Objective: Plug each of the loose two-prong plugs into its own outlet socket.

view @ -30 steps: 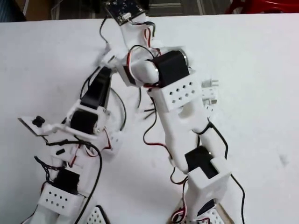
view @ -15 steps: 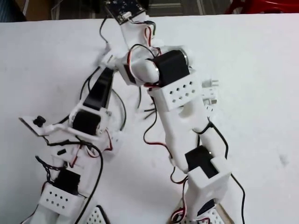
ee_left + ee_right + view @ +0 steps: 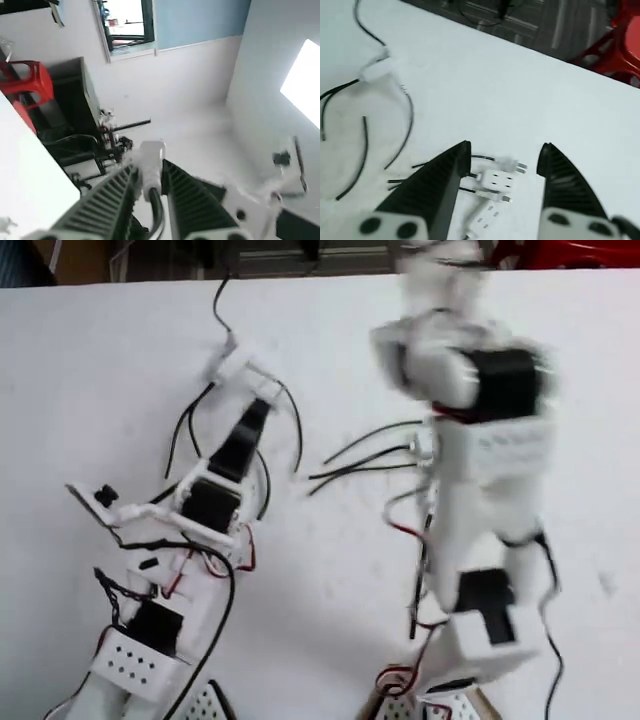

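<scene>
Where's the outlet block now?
In the right wrist view, the outlet block sits on the table under the open right gripper, a plug beside it.

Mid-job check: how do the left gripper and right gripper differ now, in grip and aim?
The left gripper is shut on a white plug with a black cable; the right gripper is open and holds nothing. The left gripper aims off the table toward the room's wall; the right gripper aims down at the table, where a white outlet block and a loose plug lie. Both have dark fingers.
</scene>
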You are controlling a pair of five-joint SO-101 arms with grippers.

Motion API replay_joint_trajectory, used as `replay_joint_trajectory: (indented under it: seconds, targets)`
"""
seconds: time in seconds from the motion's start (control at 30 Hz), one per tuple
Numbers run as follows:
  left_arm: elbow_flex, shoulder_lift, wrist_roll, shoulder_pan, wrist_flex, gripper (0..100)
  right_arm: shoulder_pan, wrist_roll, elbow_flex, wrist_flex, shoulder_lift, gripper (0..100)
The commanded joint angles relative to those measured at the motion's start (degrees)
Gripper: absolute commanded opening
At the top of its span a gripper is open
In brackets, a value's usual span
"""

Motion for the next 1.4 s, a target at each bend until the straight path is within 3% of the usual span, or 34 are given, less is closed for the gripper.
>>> replay_joint_trajectory:
  seconds: [0.0, 0.17, 0.23, 0.33, 0.43, 0.5, 0.67, 0.77, 0.87, 1.0, 1.2, 1.37]
  targets:
    - [0.3, -0.7, -4.6, -5.7, 1.1, 3, 7.9, 3.2, 6.0, 0.3, -7.3, 22.0]
    - [3.3, -1.0, -6.2, -15.3, 9.0, 3, 15.0, 5.5, 22.4, 0.1, -13.7, 22.0]
    - [4.2, -1.0, -11.1, -19.4, 10.7, 3, 16.9, 6.5, 28.4, 0.1, -15.7, 22.0]
    - [4.6, -1.1, -26.6, -23.6, 14.6, 3, 19.1, 7.7, 35.0, 0.1, -18.0, 22.0]
    - [4.2, -1.1, -51.9, -24.4, 20.8, 3, 21.0, 7.7, 39.4, 0.1, -19.6, 22.0]
    - [4.2, -1.1, -64.5, -24.1, 24.0, 3, 22.1, 7.7, 41.4, 0.1, -20.5, 22.0]
    - [4.5, -1.1, -71.4, -23.3, 29.1, 3, 24.8, 7.7, 45.3, 0.1, -21.7, 22.0]
    - [2.2, -1.1, -80.9, -23.3, 31.5, 3, 25.6, 7.8, 47.1, 0.1, -21.6, 22.0]
    - [-6.2, -0.7, -89.2, -22.9, 45.5, 3, 26.9, 7.8, 49.1, 0.1, -21.6, 22.0]
    - [-21.7, 1.0, -90.4, -21.9, 61.6, 2, 29.2, 10.5, 51.1, 0.1, -21.5, 22.0]
    - [-43.3, 24.7, -90.9, -17.7, 76.4, 2, 32.1, 14.8, 53.9, 0.1, -21.7, 22.0]
    - [-59.9, 47.2, -97.8, -13.8, 90.0, 2, 35.3, 15.0, 54.0, 0.1, -21.7, 22.0]
